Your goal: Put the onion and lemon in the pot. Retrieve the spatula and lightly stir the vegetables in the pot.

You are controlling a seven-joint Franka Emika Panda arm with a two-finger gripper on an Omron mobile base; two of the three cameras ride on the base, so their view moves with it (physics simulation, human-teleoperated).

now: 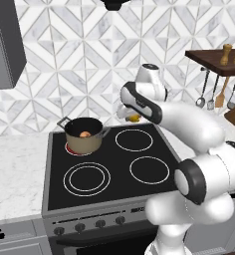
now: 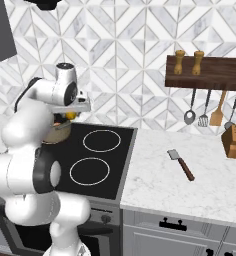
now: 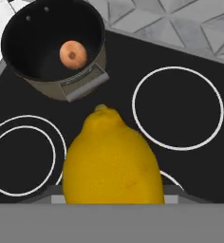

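Note:
My gripper (image 1: pixel 130 115) is shut on the yellow lemon (image 3: pixel 111 161) and holds it above the stove, to the right of the pot and a little higher than its rim. The same lemon (image 1: pixel 134 118) shows under the hand, and again as the lemon (image 2: pixel 70 115) beside the arm. The tan pot (image 1: pixel 81 143) with its dark rim stands on the back left burner, and the orange-brown onion (image 1: pixel 85 133) lies inside it. From the hand, the pot (image 3: pixel 51 87) is at upper left with the onion (image 3: pixel 72 54) on its dark floor. The spatula (image 2: pixel 181 164) lies on the marble counter right of the stove.
The black stove top (image 1: pixel 114 167) has four ringed burners. A wooden shelf (image 2: pixel 210 75) on the right wall carries two shakers, with a ladle (image 2: pixel 189 116) and other utensils hanging below. A knife block (image 2: pixel 235 142) stands at the far right.

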